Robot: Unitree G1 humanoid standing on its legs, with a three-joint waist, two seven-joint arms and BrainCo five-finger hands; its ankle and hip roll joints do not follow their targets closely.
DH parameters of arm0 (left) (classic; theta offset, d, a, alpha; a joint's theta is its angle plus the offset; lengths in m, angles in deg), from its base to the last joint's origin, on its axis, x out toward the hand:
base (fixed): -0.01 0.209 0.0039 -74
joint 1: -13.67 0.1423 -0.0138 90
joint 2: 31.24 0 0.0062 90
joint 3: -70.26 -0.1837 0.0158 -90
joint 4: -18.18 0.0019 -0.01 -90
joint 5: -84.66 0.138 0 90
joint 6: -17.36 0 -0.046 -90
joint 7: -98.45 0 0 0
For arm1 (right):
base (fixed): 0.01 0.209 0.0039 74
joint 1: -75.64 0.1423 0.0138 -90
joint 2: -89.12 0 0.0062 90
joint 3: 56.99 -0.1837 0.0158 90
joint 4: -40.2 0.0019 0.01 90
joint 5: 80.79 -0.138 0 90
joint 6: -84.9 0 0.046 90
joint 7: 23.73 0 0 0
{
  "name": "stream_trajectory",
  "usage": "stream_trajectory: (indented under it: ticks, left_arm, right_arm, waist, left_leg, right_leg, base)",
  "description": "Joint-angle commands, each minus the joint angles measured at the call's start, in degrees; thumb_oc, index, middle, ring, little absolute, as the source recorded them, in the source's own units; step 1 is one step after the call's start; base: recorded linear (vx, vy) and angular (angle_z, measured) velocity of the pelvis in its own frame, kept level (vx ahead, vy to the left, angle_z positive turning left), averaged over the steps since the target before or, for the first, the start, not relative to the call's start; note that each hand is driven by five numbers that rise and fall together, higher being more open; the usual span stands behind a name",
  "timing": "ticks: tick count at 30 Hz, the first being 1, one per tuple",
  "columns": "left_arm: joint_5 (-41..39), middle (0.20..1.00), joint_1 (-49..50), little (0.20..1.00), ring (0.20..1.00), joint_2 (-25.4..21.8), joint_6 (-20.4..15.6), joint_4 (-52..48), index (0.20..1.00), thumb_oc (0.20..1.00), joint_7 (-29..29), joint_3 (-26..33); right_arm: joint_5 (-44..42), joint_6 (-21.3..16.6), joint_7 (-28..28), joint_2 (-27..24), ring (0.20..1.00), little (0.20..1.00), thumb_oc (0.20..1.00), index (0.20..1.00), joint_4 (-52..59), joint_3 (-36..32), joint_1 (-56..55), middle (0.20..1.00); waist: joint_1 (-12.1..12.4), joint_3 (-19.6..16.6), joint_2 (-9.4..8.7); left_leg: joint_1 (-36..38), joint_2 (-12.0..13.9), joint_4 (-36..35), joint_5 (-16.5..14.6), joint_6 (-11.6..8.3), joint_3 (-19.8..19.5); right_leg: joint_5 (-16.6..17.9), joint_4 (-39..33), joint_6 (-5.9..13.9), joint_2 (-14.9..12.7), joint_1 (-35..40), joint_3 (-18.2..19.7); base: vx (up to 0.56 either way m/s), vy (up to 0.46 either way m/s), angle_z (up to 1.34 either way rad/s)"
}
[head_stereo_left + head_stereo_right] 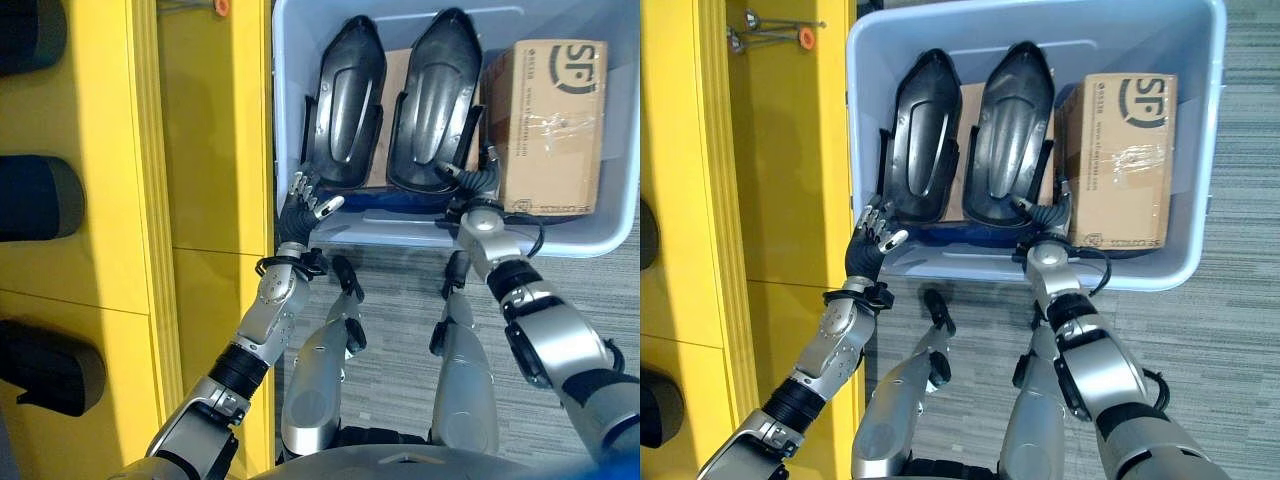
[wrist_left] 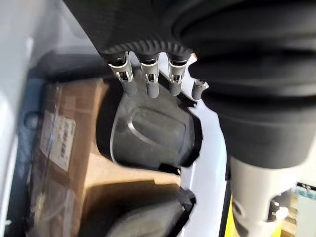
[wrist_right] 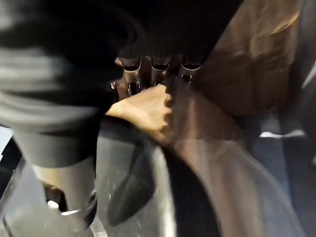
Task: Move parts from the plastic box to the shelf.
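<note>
— Grey carpet floor point(image 1: 1230, 340) nearest us, yellow shelf point(image 1: 105, 250) along our left side. Where do we have the hands?

— Both at the near wall of the pale blue plastic box point(image 1: 1200, 150). Left hand point(image 1: 303, 205) sits at the box's near left corner, fingers point(image 2: 129, 85) loosely extended, thumb out to the side. We see it holding nothing; it's just beside the lower end of the left black part point(image 1: 345, 105).

— Right hand?

— Right hand point(image 1: 470, 182) reaches over the near rim, at the lower end of the right black part point(image 1: 435, 100). In the right wrist view its fingers point(image 3: 132, 76) run down behind the part's edge and against cardboard. They're not closed on anything.

— Parts location?

— Both black parts are in the box, side by side, leaning lengthwise toward the far wall, with a flat piece of cardboard point(image 1: 962, 150) showing between and behind them.

— Anything else in there?

— Taped cardboard carton point(image 1: 1118, 160) on the right side of the box, just beside the right part. Further out on the shelf, dark rounded objects point(image 1: 35, 195) along its left edge, plus a small metal piece with an orange tip point(image 1: 805, 38) at the far end.
</note>
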Motion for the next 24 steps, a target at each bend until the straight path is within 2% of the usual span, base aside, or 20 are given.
stream_trajectory:
  ticks: [1, 6, 8, 13, 14, 15, 16, 24]
  left_arm:
    - [-0.3, 1.000, -0.7, 1.000, 1.000, -2.4, -2.9, -4.9, 1.000, 1.000, -0.3, -2.2]
    - [-0.7, 1.000, -0.8, 1.000, 1.000, -2.5, -3.1, -5.0, 1.000, 1.000, -0.5, -2.3]
    - [-0.9, 1.000, -0.7, 1.000, 1.000, -2.9, -3.0, -5.6, 1.000, 1.000, -0.5, -2.6]
    - [-0.8, 1.000, -0.9, 1.000, 1.000, -3.3, -2.9, -6.0, 1.000, 1.000, -0.5, -2.5]
    - [-0.7, 1.000, -1.0, 1.000, 1.000, -3.3, -2.9, -6.0, 1.000, 1.000, -0.5, -2.4]
    - [-0.7, 1.000, -1.0, 1.000, 1.000, -3.3, -2.9, -5.9, 1.000, 1.000, -0.6, -2.5]
    - [-0.7, 1.000, -1.0, 1.000, 1.000, -3.3, -2.9, -5.9, 1.000, 1.000, -0.6, -2.5]
    - [-0.7, 1.000, -0.9, 1.000, 1.000, -3.2, -2.7, -5.9, 1.000, 1.000, -0.5, -2.2]
  right_arm:
    - [-2.6, -1.4, -1.2, -4.7, 1.000, 1.000, 1.000, 1.000, -5.7, -1.2, 6.9, 1.000]
    - [-2.9, -1.1, -1.0, -6.0, 1.000, 1.000, 1.000, 1.000, -7.5, -0.7, 8.8, 1.000]
    - [-1.8, -0.2, -0.7, -8.5, 1.000, 1.000, 1.000, 1.000, -10.0, 0.9, 11.7, 1.000]
    - [-1.2, 0.5, 0.0, -9.3, 1.000, 1.000, 1.000, 1.000, -12.2, 1.9, 12.6, 1.000]
    - [-1.0, 0.6, 0.1, -9.4, 0.796, 0.796, 0.796, 0.796, -12.2, 2.1, 12.6, 0.796]
    - [-0.9, 0.6, 0.2, -9.2, 0.464, 0.464, 0.464, 0.464, -12.3, 2.2, 12.5, 0.464]
    - [-0.8, 0.6, 0.2, -9.2, 0.200, 0.200, 0.200, 0.200, -12.5, 2.2, 12.4, 0.200]
    - [-1.6, 0.1, 0.5, -7.2, 0.200, 0.200, 0.200, 0.200, -11.1, 1.7, 10.4, 0.200]
  waist:
    - [0.5, 0.5, 0.75]
    - [0.8, 0.5, 0.99]
    - [1.6, 0.5, 1.15]
    - [2.1, 0.5, 1.27]
    - [2.2, 0.5, 1.24]
    - [2.2, 0.5, 1.23]
    - [2.2, 0.5, 1.22]
    - [1.7, 0.5, 0.57]
  left_leg:
    - [-1.5, 5.1, 2.9, 1.7, -7.09, -1.0]
    - [-1.9, 5.0, 2.9, 1.6, -7.02, -1.2]
    - [-2.8, 4.7, 3.1, 1.5, -6.85, -1.6]
    - [-3.9, 4.5, 3.5, 1.2, -6.67, -2.2]
    - [-4.1, 4.5, 3.5, 1.1, -6.62, -2.2]
    - [-4.1, 4.5, 3.6, 1.1, -6.59, -2.3]
    - [-4.2, 4.5, 3.7, 1.1, -6.58, -2.3]
    - [-3.7, 4.5, 3.9, 0.6, -6.37, -2.3]
  right_leg:
    - [0.9, 5.0, 6.81, -8.1, 2.8, -3.9]
    - [0.9, 5.0, 6.80, -8.0, 2.5, -4.1]
    - [0.8, 5.2, 6.80, -8.0, 2.2, -4.4]
    - [0.2, 5.9, 6.55, -7.8, 1.6, -4.8]
    - [0.1, 6.0, 6.47, -7.8, 1.5, -5.0]
    - [0.0, 6.1, 6.43, -7.7, 1.5, -5.0]
    - [0.0, 6.1, 6.40, -7.7, 1.4, -5.0]
    - [-0.2, 6.4, 6.23, -7.5, 1.7, -5.0]
  base:
    - [0.03, -0.001, 0.06]
    - [0.02, -0.005, 0.06]
    - [0.04, -0.025, 0.07]
    - [0.02, -0.013, 0.07]
    - [0.01, -0.002, 0.03]
    - [0.01, -0.006, 0.04]
    - [0.01, -0.008, 0.04]
    - [0.00, -0.001, 0.01]
